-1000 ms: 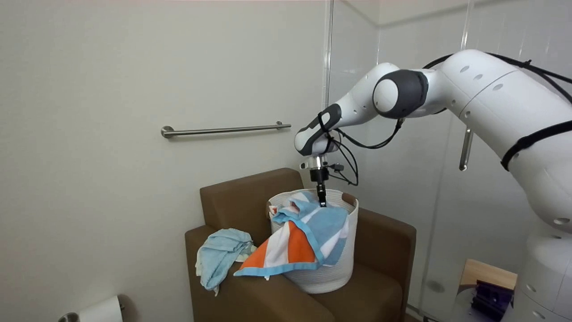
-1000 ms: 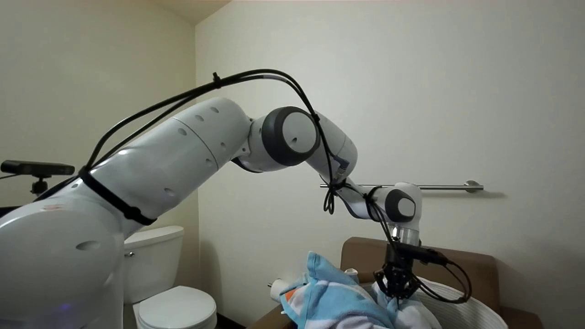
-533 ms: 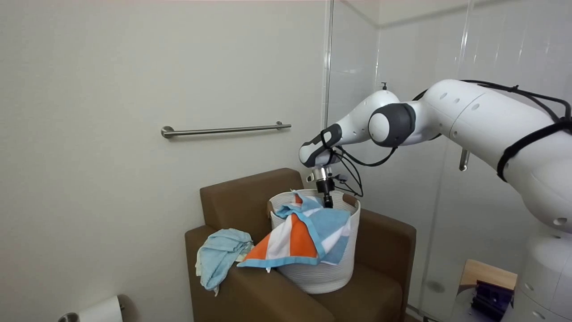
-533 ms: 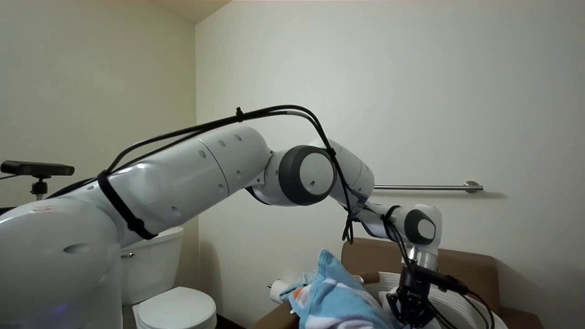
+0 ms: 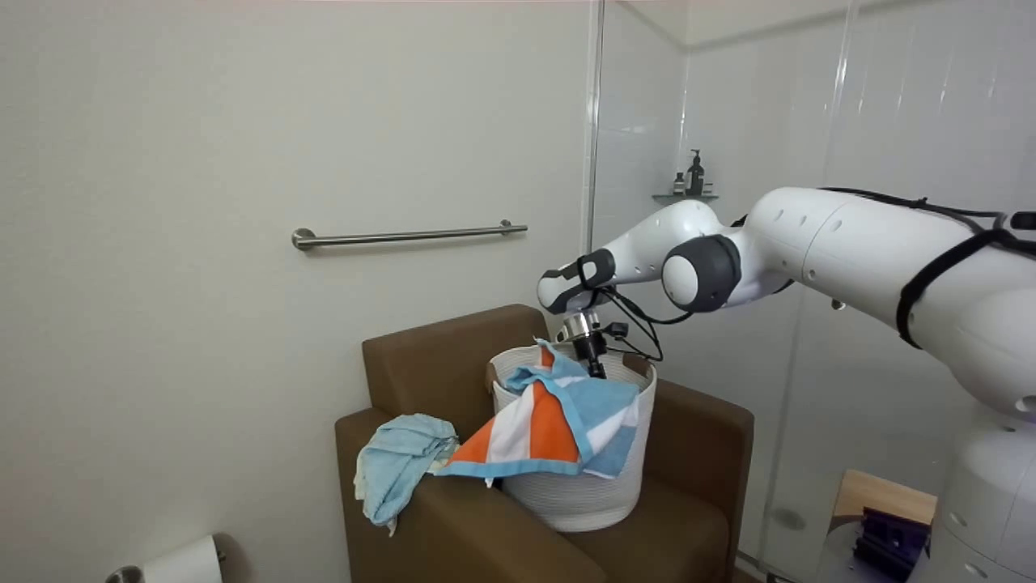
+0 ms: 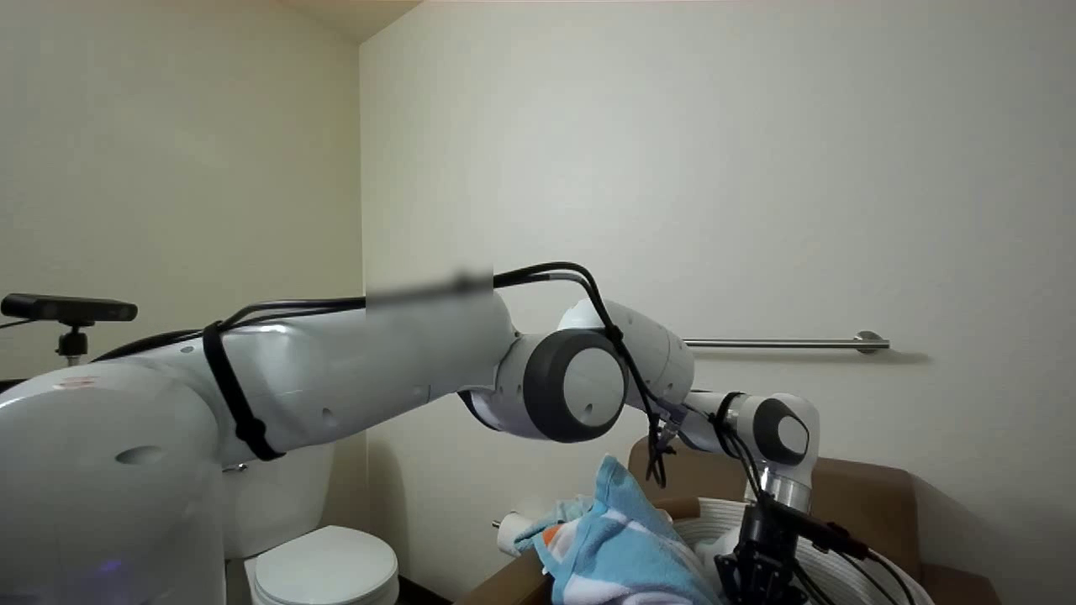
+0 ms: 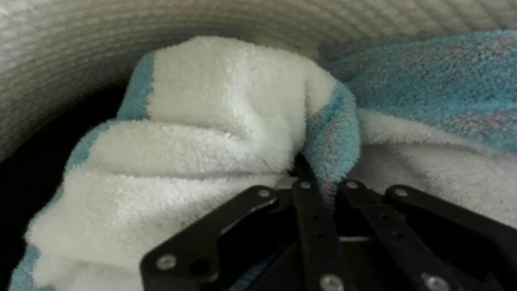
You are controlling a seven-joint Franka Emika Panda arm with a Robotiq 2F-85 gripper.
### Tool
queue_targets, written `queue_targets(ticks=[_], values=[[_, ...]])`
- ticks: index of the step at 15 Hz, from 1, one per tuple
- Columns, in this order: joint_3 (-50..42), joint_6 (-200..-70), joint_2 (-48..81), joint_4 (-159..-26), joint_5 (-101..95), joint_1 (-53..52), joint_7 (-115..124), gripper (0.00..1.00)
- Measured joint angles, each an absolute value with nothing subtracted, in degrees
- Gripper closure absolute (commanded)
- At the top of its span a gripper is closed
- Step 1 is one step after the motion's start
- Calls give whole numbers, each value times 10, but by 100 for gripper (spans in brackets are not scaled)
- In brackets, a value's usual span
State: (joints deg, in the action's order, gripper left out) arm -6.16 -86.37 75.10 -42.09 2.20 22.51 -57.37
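A striped towel in blue, white and orange (image 5: pixel 552 429) lies partly in a white woven basket (image 5: pixel 558 504) and hangs over its rim; it shows also in an exterior view (image 6: pixel 626 546) and the wrist view (image 7: pixel 226 109). My gripper (image 5: pixel 597 372) points down inside the basket opening; its fingertips are hidden in both exterior views. In the wrist view the gripper's fingers (image 7: pixel 325 190) are close together with a blue fold of the towel pinched between them. White towel folds lie on both sides. The basket wall (image 7: pixel 250 22) curves behind.
The basket stands on a brown armchair (image 5: pixel 453 356). A light blue cloth (image 5: pixel 405 465) lies over its arm. A towel bar (image 5: pixel 413 236) is on the wall. A corner shelf (image 5: pixel 684 197) holds bottles. A toilet (image 6: pixel 328 563) stands at the far side.
The arm has sunk, and the gripper has gone lower into the basket. The towel's hanging corner has been drawn slightly up toward the basket. The shelf with bottles has come into view.
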Motion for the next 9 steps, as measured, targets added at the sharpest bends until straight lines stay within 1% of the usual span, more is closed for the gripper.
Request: queue_targets(ticks=[4, 9], values=[[-62, -833, 782, -365, 15, 226, -574, 97], [-65, -826, 792, -343, 15, 226, -574, 97]])
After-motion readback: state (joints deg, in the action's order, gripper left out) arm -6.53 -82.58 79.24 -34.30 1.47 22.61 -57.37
